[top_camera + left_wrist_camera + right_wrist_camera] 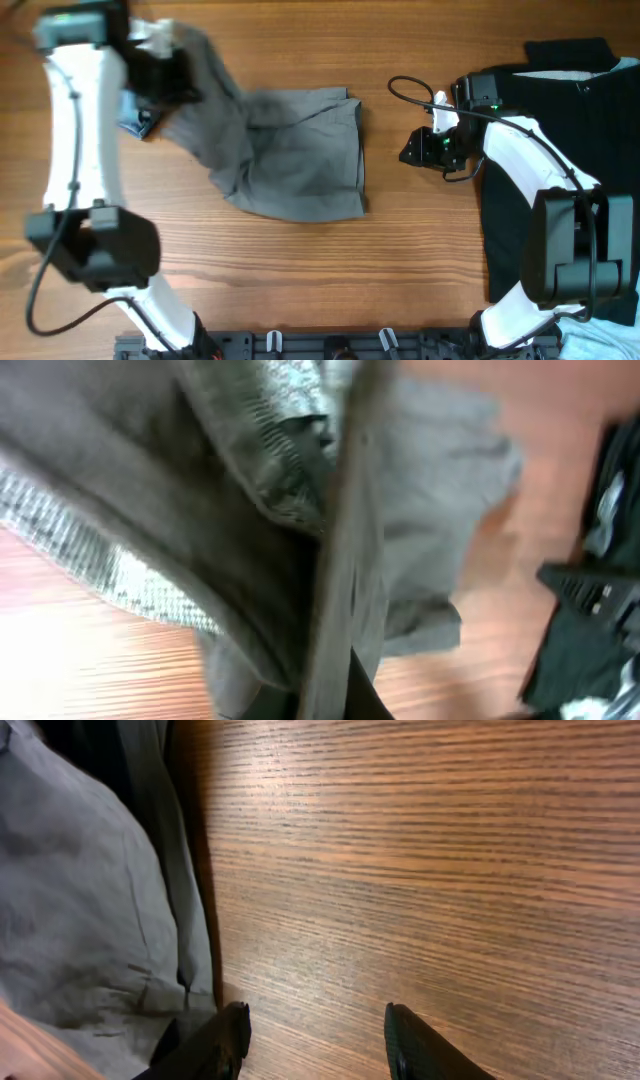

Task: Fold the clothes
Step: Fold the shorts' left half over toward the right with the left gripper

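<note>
The grey shorts (300, 155) lie on the table's middle, with their left part lifted up and to the left. My left gripper (165, 70) is shut on that raised part and holds it above the table at the far left. In the left wrist view the grey cloth (300, 540) hangs over the jaws and runs between the fingertips. My right gripper (412, 150) is open and empty, just right of the shorts. In the right wrist view its fingers (315, 1035) hover over bare wood beside the shorts' edge (90, 910).
A black garment (545, 170) covers the right side of the table, under the right arm. A light-blue item (137, 122) peeks out under the left arm.
</note>
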Motion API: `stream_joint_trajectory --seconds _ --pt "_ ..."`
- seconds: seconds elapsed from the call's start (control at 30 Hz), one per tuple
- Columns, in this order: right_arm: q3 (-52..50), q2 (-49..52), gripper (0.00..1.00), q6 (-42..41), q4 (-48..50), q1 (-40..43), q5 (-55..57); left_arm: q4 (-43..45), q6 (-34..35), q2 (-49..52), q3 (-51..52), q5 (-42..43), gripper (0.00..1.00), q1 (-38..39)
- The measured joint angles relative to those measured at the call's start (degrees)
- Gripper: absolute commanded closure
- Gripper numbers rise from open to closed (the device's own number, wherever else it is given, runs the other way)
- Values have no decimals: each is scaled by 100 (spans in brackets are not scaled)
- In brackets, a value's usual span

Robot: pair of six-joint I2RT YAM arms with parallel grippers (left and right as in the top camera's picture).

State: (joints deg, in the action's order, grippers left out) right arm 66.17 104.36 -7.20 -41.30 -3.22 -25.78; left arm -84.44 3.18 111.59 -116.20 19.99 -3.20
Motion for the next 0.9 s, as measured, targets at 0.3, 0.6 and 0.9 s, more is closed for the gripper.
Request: stream_joint_trajectory --seconds 0.3,0.6,0.9 --pt "0 0 52 0 -70 0 0 767 376 662 560 -501 89 2363" --pt "0 0 51 0 -155 0 0 1185 855 1414 673 -769 0 3628" --pt "0 0 49 70 -151 2 -90 201 1008 1296 -28 -844 0 3279"
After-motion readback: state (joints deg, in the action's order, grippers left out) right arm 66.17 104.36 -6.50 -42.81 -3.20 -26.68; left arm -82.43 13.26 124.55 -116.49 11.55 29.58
